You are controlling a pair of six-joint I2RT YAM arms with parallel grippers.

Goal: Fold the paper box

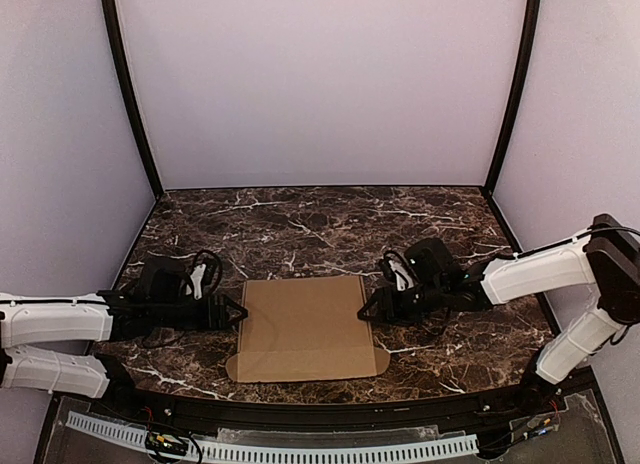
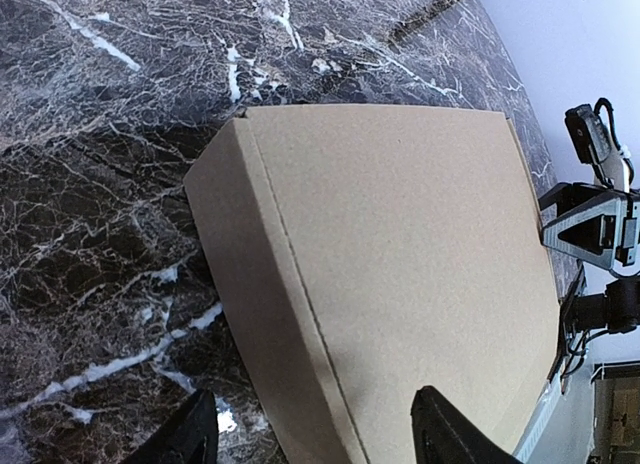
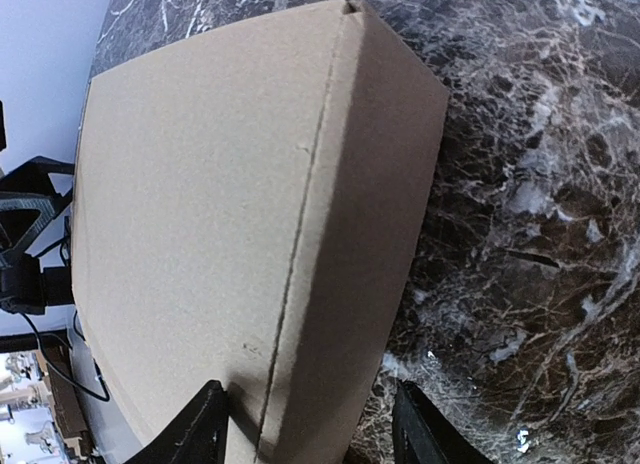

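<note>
The paper box lies flat on the marble table at about 6 o'clock, close to the near edge, looking folded into a shallow closed shape. The left gripper sits at the box's 9 o'clock and the right gripper at its 3 o'clock. Both are released, and in each wrist view the fingers are spread wide to either side of a creased side wall. I cannot tell whether any finger touches the cardboard. The main risk, as I judge it, is uneven action. If one arm pushes or pinches before the other, the light box could skid or swivel on the polished stone, or the thin side wall could buckle along its crease. A wider front flap splays out at the box's 6 o'clock with rounded corners. It looks untucked and may spring up if the sides are squeezed. The cardboard is plain brown, and no brand, label or readable writing shows anywhere.
</note>
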